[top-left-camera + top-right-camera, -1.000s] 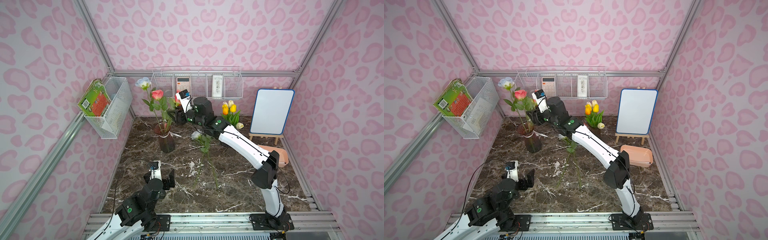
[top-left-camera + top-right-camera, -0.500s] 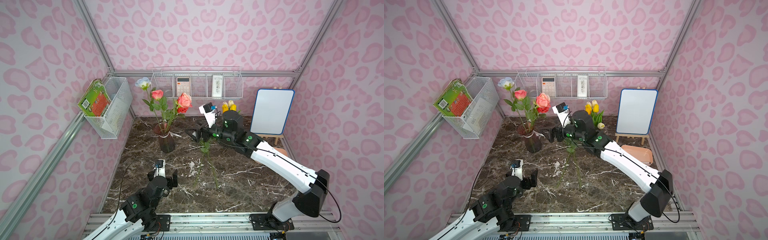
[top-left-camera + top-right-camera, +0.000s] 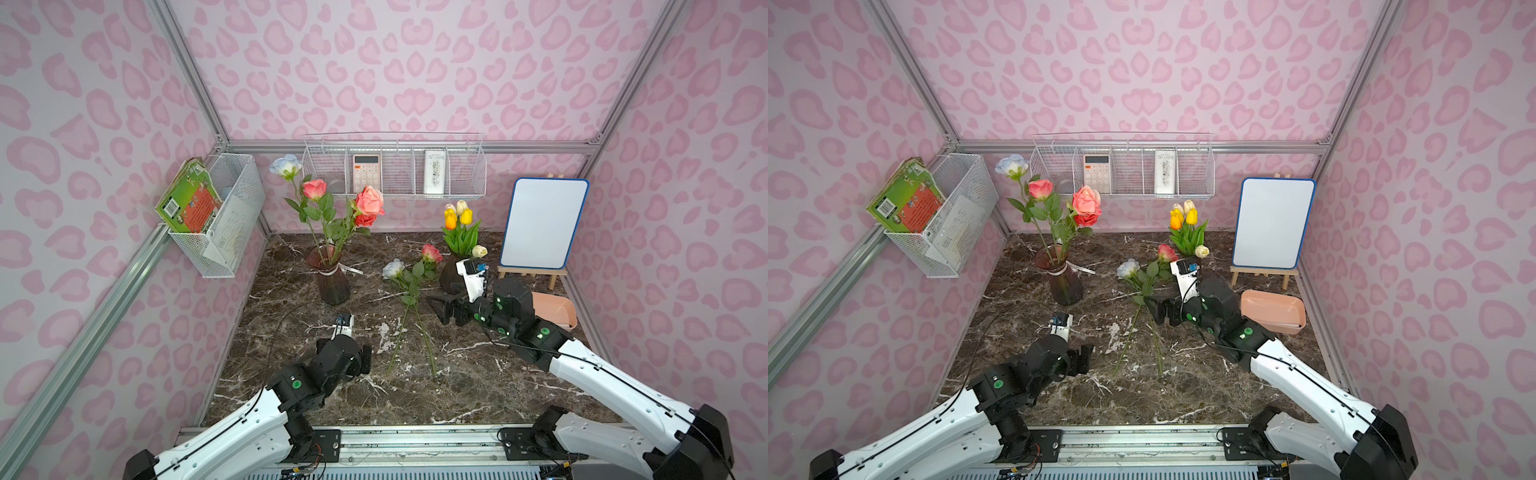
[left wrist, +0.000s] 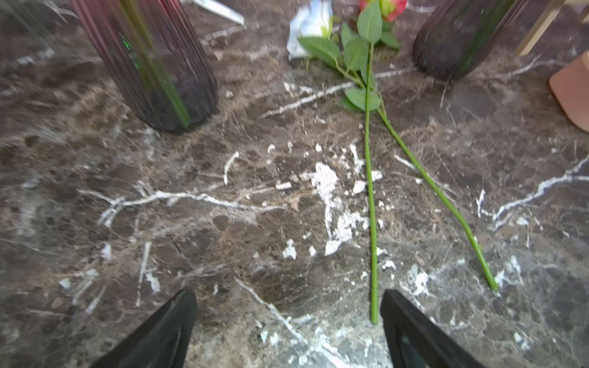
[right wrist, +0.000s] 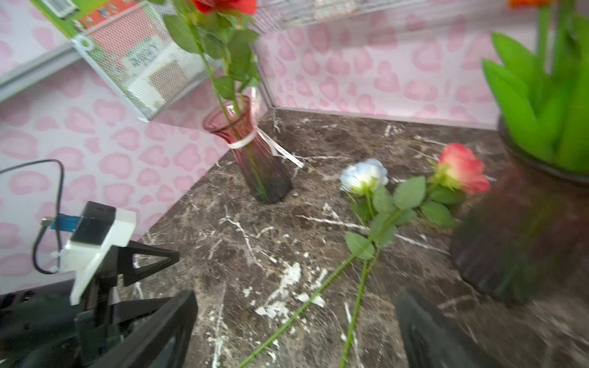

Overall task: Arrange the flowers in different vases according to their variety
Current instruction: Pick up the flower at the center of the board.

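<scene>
Several roses stand in the banded vase (image 3: 329, 283) at the back left, among them a red-pink rose (image 3: 369, 201). The tulips (image 3: 457, 216) fill the other vase (image 3: 449, 275), which my right arm partly hides. A pale blue-white rose (image 3: 392, 269) and a pink-red rose (image 3: 431, 252) lie mid-table, their stems crossing. My right gripper (image 3: 440, 309) is open beside those stems, and they run between its fingers in the right wrist view (image 5: 296, 318). My left gripper (image 4: 288, 318) is open and low at the stems' near ends.
A whiteboard on an easel (image 3: 542, 224) and a peach tray (image 3: 555, 309) stand at the right. A wire basket with a book (image 3: 216, 216) hangs on the left wall. A wire shelf with a calculator (image 3: 365, 172) hangs on the back wall.
My right gripper opened at the banded vase, left the red-pink rose standing in it, then swung right and down to the lying roses. My left arm crept slightly right and down.
</scene>
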Action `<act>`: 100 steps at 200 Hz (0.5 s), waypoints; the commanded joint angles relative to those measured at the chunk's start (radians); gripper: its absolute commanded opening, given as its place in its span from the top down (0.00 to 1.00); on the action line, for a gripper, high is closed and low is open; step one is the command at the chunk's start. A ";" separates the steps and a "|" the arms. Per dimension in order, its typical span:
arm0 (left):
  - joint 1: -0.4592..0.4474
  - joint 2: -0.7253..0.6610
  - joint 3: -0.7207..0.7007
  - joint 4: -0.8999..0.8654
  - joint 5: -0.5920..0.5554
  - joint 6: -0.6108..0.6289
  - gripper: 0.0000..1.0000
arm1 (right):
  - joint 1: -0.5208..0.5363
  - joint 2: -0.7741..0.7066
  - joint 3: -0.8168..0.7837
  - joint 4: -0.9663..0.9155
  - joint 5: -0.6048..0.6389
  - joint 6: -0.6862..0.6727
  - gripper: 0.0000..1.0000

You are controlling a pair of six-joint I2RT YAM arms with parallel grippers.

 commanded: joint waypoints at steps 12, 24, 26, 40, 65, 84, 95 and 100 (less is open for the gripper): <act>-0.041 0.225 0.099 -0.046 0.096 -0.055 0.08 | -0.044 -0.057 -0.134 0.036 0.108 0.029 0.01; -0.065 0.323 0.150 -0.063 0.087 -0.051 0.08 | -0.057 -0.069 -0.173 0.042 0.118 0.036 0.01; -0.069 0.338 0.157 -0.067 0.086 -0.050 0.09 | -0.059 -0.069 -0.180 0.043 0.122 0.037 0.01; -0.093 0.435 0.218 -0.079 0.087 -0.041 0.11 | -0.066 -0.074 -0.211 0.045 0.143 0.055 0.01; -0.100 0.601 0.334 -0.114 0.104 -0.008 0.13 | -0.074 -0.071 -0.241 0.042 0.164 0.073 0.01; -0.099 0.724 0.438 -0.162 0.114 0.027 0.14 | -0.078 -0.076 -0.263 0.051 0.175 0.093 0.01; -0.096 0.795 0.503 -0.194 0.133 0.057 0.17 | -0.078 -0.086 -0.280 0.061 0.179 0.100 0.01; -0.093 0.827 0.535 -0.211 0.139 0.068 0.18 | -0.080 -0.092 -0.287 0.067 0.181 0.102 0.01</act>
